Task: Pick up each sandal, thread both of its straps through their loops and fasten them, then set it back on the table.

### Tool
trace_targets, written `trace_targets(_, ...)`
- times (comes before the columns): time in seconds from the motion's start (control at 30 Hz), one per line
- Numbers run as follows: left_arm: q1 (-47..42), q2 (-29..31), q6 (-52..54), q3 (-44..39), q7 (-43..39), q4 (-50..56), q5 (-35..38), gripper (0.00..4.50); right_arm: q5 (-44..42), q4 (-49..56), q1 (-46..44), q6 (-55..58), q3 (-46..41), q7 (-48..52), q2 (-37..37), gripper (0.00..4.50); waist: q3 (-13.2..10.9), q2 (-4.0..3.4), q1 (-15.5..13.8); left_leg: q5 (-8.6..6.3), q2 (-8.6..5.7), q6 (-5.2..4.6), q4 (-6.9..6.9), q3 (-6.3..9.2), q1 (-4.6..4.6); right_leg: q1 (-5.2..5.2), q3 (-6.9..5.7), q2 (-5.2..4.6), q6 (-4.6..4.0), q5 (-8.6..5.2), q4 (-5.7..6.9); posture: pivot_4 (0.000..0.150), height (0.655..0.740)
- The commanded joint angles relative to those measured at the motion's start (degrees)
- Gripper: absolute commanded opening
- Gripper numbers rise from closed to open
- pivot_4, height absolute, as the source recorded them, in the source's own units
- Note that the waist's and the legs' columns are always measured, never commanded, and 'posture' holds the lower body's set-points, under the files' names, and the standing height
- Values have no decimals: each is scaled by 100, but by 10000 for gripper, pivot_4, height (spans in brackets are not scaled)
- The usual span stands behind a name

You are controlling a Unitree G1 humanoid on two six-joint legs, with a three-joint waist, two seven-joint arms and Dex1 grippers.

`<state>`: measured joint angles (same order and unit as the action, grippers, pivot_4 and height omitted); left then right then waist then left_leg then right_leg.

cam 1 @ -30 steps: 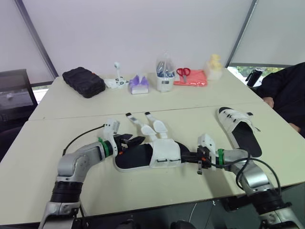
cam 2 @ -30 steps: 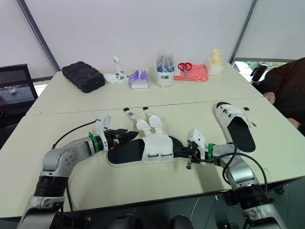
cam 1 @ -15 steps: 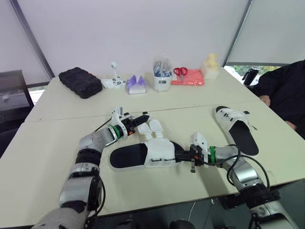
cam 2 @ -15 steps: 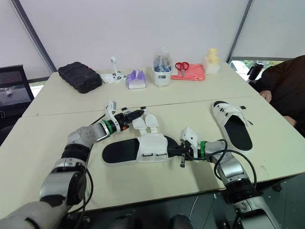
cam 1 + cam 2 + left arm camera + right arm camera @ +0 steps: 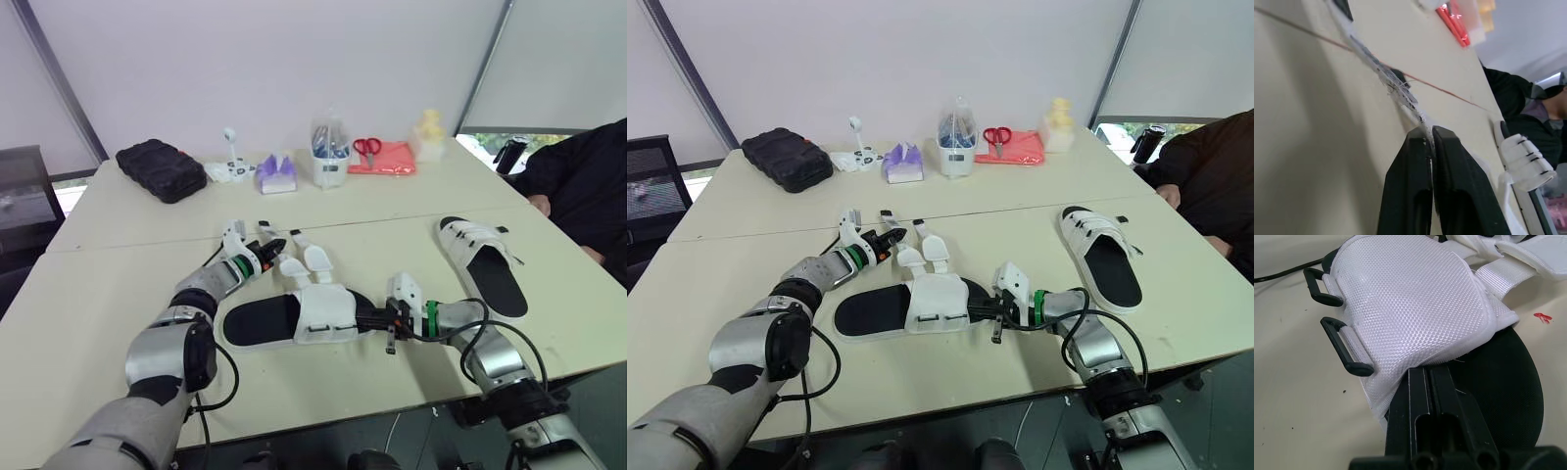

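Note:
A white sandal (image 5: 294, 318) with a black sole lies in the middle of the table, its two straps (image 5: 306, 257) spread open toward the far side. My left gripper (image 5: 278, 244) is shut on the left strap (image 5: 1400, 95), whose thin end runs on beyond the fingertips (image 5: 1418, 142). My right gripper (image 5: 365, 320) is shut on the sandal's toe end, at the edge of the white mesh upper (image 5: 1410, 308). Two black loops (image 5: 1347, 352) stick out of that upper, with nothing through them. A second sandal (image 5: 482, 264) lies to the right with its straps closed.
Along the far edge stand a black case (image 5: 152, 168), a purple pack (image 5: 274, 174), a clear container (image 5: 330, 157), red scissors (image 5: 367, 147) on a red cloth (image 5: 392, 162), and a yellow object (image 5: 429, 132). A person (image 5: 578, 186) sits at the right.
My left gripper left the sandal's heel, moved out to the strap ends and shut on the left strap. The right gripper kept its hold. The camera shifted a little.

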<state>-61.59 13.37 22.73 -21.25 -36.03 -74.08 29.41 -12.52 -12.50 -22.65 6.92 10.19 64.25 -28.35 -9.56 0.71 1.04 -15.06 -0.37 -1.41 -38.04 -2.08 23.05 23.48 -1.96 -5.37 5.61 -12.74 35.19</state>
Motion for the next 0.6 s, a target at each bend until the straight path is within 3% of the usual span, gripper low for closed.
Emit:
trace_targets(0.03, -203, 28, -658, 175, -332, 147, -405, 490, 140, 3, 155, 19, 182, -62, 90, 0, 0, 0, 3, 0, 1, 0, 1, 0, 0, 1, 0, 1, 0, 0, 0, 1500, 7400)
trace_targets(0.17, -162, 7, -1827, 1117, -1333, 815, -1316, 490, 156, -40, 162, -33, 137, -69, 30, 0, 0, 0, -12, 1, 3, 3, 2, -2, 1, 1, 0, 2, -1, 0, 0, 1500, 7400)
trace_targets(0.3, 513, 78, -3157, 2151, -2152, 2210, -2092, 490, 165, -120, 162, -80, 92, -31, -54, 0, 3, -6, -15, -5, 3, 20, 5, -6, 1, 2, 5, -12, -3, 0, -6, 1500, 7400)
trace_targets(0.37, 1129, 352, -4503, 2757, -2303, 3014, -2734, 490, 168, -184, 149, -96, 76, -1, -85, 0, 10, -17, 2, -9, 4, 26, 9, -9, -3, 2, 13, -20, -5, -1, -9, 1500, 7400)
trace_targets(0.5, 1643, 1010, -7388, 3358, -1604, 3119, -3978, 490, 219, -387, 102, -222, 95, 14, -82, 0, 12, -20, -26, -10, 6, 37, 58, -35, -40, 3, 31, -36, -12, -4, -15, 1500, 7400)
trace_targets(0.6, 1337, 1577, -8794, 3579, 334, 2657, -5812, 490, 253, -500, 52, -285, 118, -10, -27, 0, 13, -11, -47, -7, 7, 43, 66, -37, -47, 4, 28, -43, -34, -12, -16, 1500, 7400)
